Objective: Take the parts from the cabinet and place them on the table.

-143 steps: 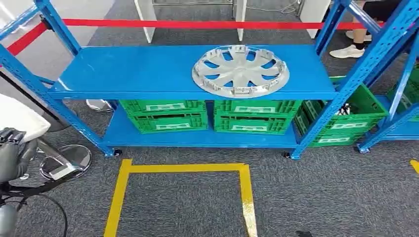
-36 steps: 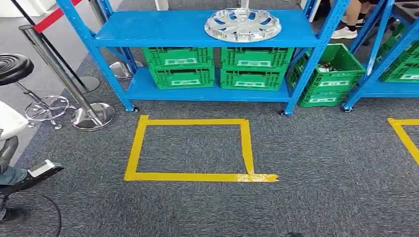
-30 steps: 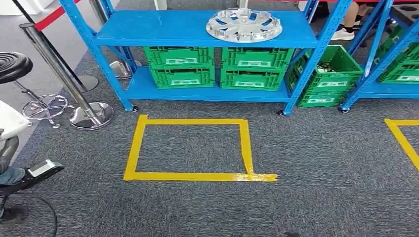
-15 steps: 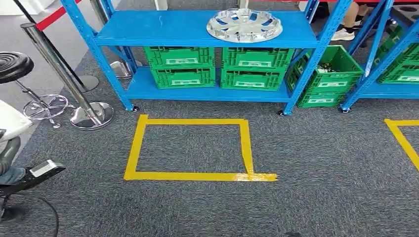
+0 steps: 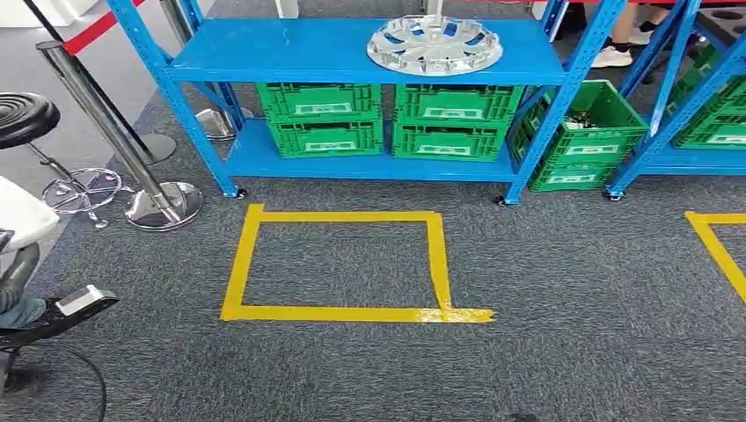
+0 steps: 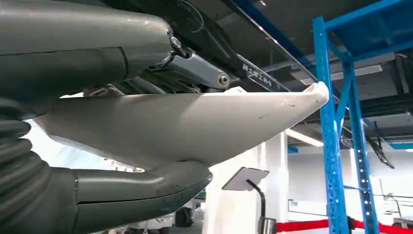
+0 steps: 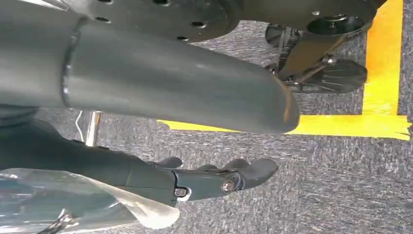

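A silver hubcap lies on the top board of the blue shelf rack, far ahead of me across the carpet. My left hand hangs at the lower left edge of the head view under a white curved part. In the left wrist view my left hand grips that white part between thumb and fingers. In the right wrist view my right hand hangs over the carpet. Its thumb and darker fingers are apart, with only carpet between them.
Green crates fill the rack's lower board, and more stand at the right. A yellow tape square marks the carpet before the rack. A black stool and chrome posts with a red belt stand left. A person's feet show behind the rack.
Since 4.8 s ago the view has backed away from the rack, so the tape square now lies whole ahead. Over the last second almost nothing has shifted. The left hand still holds the white part.
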Available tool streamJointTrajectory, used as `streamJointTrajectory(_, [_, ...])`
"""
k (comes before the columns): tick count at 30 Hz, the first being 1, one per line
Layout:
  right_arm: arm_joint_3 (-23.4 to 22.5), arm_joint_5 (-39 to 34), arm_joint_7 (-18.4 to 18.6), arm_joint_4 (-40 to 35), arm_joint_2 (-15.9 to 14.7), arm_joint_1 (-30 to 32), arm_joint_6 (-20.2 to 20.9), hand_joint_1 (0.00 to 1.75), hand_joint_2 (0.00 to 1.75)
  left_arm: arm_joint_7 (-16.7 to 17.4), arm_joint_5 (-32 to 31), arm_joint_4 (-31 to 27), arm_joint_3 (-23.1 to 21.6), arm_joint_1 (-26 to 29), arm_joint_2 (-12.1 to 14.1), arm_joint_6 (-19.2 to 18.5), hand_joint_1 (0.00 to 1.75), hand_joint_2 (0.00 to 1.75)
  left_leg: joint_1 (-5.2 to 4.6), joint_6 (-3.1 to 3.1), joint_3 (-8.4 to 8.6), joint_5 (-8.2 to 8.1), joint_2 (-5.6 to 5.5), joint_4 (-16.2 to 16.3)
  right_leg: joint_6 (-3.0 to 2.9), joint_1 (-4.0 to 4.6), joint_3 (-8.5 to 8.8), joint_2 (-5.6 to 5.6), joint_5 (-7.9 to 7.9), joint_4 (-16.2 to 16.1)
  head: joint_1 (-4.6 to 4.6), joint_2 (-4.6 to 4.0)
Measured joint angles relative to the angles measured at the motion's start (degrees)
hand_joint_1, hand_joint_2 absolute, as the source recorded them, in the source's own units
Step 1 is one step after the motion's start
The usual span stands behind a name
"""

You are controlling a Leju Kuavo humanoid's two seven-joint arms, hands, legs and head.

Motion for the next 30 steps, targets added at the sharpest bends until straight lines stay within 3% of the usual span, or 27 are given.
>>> streamJointTrajectory(23, [0.0,-0.02,0.02,0.0,0.0,0.0,-0.15,0.0,0.0,0.17,-0.2,0.33,-0.44,-0.12,-0.02,-0.52,1.75,1.75,0.0,0.01,-0.01,0.0,0.0,0.01,0.0,-0.02,-0.02,0.0,0.0,0.0,-0.02,0.0])
streamJointTrajectory(27, [0.0,-0.02,0.02,0.0,0.07,-0.01,-0.15,0.0,0.0,0.35,-0.61,0.33,-0.68,-0.48,0.07,-0.74,1.75,1.75,-0.29,1.15,-0.08,0.38,-0.02,-0.23,0.97,-0.22,0.16,-0.04,0.65,-0.61,-0.04,0.0])
streamJointTrajectory(28, [0.0,-0.02,0.02,0.0,0.07,-0.03,-0.15,0.0,0.0,0.39,-0.61,0.33,-0.72,-0.5,0.09,-0.76,1.75,1.75,0.37,1.42,0.35,1.22,0.12,-1.57,1.02,-0.11,-0.09,-0.04,0.19,-0.18,-0.02,0.0])
streamJointTrajectory(29, [0.0,-0.02,0.02,0.0,0.07,0.0,-0.15,0.0,0.0,0.41,-0.63,0.33,-0.74,-0.65,0.07,-0.83,1.75,1.75,0.3,1.6,0.47,1.57,0.24,-2.1,1.14,-0.1,-0.87,-0.01,-1.11,0.84,0.0,0.0])
streamJointTrajectory(30, [0.0,-0.02,0.02,0.0,0.07,0.0,-0.15,0.0,0.0,0.46,-0.63,0.33,-0.74,-0.84,0.07,-0.83,1.75,1.75,0.34,1.82,0.27,1.76,0.28,-2.13,1.17,-0.11,-2.26,0.07,-3.63,4.15,0.11,0.0])
